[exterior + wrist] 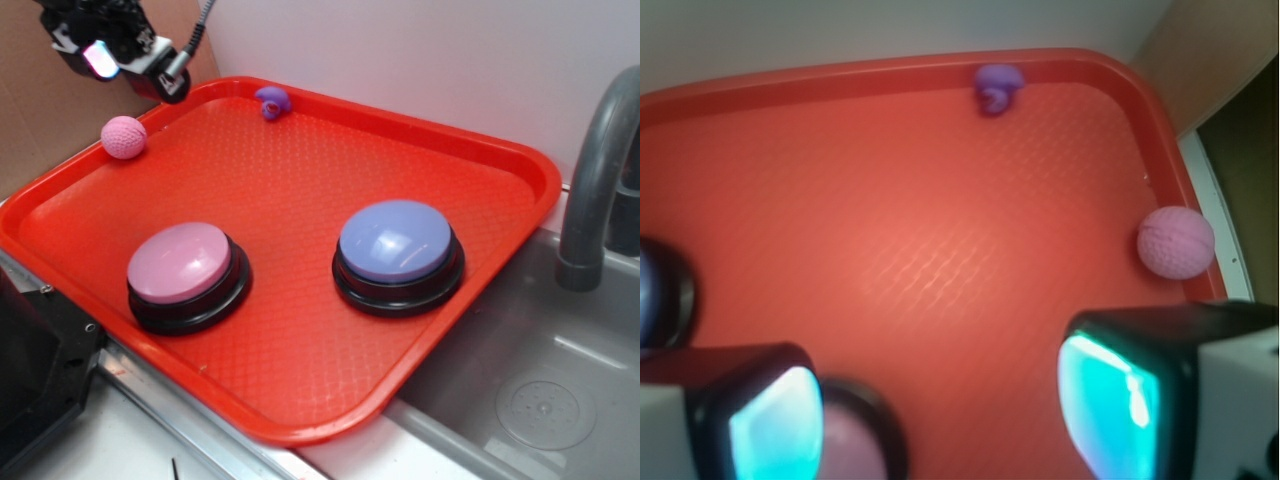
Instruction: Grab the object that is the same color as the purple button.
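The object, a tiny purple duck-like toy, lies against the far rim of the red tray; the wrist view shows the toy at the top centre. The purple button has a lavender-blue dome on a black base and stands on the tray's right half; only its dark edge shows in the wrist view. My gripper hovers high over the tray's far left corner, well left of the toy. In the wrist view the gripper is open, its teal pads wide apart with nothing between them.
A pink knitted ball rests near the tray's left rim, also seen as the ball in the wrist view. A pink-domed button sits front left. A grey sink and faucet lie to the right.
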